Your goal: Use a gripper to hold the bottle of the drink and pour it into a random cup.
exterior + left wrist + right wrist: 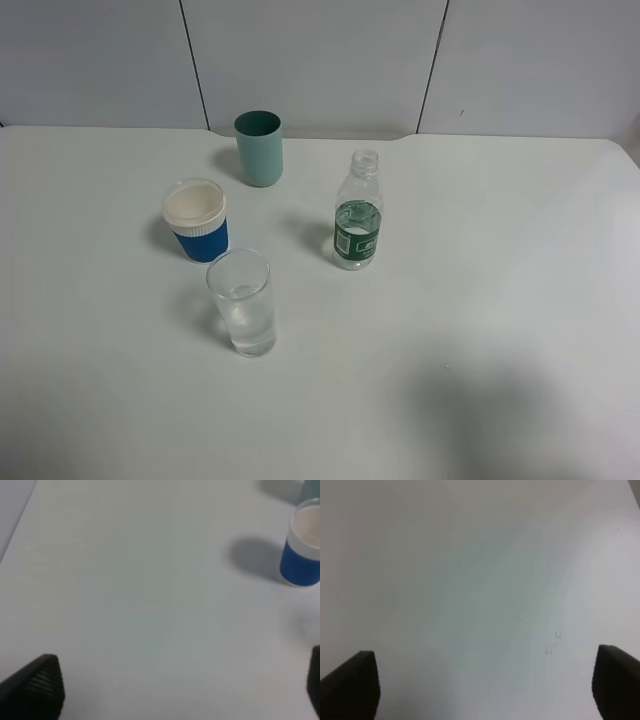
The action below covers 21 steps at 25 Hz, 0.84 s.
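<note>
The bottle of the drink (357, 212), clear plastic with a dark green label and no cap, stands upright on the white table, partly filled with clear liquid. The tall clear cup (242, 302) stands to its front left with some clear liquid in it. Neither arm shows in the exterior high view. In the left wrist view my left gripper (180, 685) is open, its black fingertips (37, 685) wide apart over bare table. In the right wrist view my right gripper (485, 685) is likewise open over bare table, holding nothing.
A blue cup with a white rim (197, 221) (302, 547) stands left of the bottle. A teal cup (260, 148) stands behind, near the back wall. A few small droplets (552, 642) lie on the white table (500, 300). A shadow falls at the table's front right.
</note>
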### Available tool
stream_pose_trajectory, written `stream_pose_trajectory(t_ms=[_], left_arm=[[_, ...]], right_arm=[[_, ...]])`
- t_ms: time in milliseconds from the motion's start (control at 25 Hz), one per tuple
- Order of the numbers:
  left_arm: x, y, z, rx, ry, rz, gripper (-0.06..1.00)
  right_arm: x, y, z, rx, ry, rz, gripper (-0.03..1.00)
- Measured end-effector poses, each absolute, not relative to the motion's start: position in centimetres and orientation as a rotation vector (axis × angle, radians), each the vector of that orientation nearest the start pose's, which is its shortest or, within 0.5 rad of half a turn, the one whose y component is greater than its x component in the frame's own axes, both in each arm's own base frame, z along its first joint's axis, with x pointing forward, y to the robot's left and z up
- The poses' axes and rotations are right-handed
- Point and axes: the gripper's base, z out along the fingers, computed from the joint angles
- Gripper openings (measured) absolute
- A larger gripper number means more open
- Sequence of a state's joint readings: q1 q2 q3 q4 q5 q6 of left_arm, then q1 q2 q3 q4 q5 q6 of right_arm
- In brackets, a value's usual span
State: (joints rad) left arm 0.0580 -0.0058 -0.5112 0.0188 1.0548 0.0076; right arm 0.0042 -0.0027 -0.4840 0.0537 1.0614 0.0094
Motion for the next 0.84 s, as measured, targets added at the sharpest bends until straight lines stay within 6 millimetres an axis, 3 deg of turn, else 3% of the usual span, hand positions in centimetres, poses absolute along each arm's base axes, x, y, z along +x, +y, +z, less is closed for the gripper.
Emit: stream_pose_trajectory(t_ms=[840], left_arm=[[-0.7,0.12,28.08,-0.052,2.021,0.066,0.98]], right_arm=[[-0.36,0.43,27.29,0.003,2.058,0.073,0.84]])
